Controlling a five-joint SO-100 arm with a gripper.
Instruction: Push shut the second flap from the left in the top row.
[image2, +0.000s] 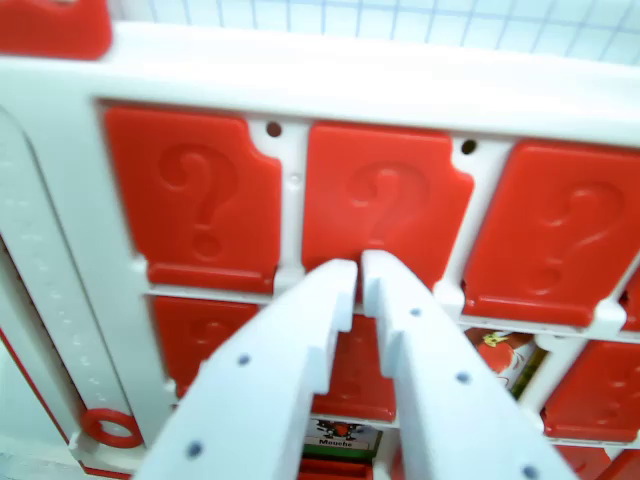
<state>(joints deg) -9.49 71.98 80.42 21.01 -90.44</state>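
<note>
Since that red plastic question-mark flap (385, 205) is looking light and hinged, you're nudging its lower edge with the white end effector (358, 268), fingertips nearly clenched, gripping nothing.

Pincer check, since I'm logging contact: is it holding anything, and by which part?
Nothing held. The pincer is nearly closed, tips against the lower edge of the middle red flap.

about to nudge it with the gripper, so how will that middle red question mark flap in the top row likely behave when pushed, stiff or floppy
The middle red flap looks like moulded hard plastic, so probably stiff, not floppy. It sits in a white frame with notches at its lower corners, so it likely pivots rather than slides. Its glossy face may let the gripper tips skid.
</note>
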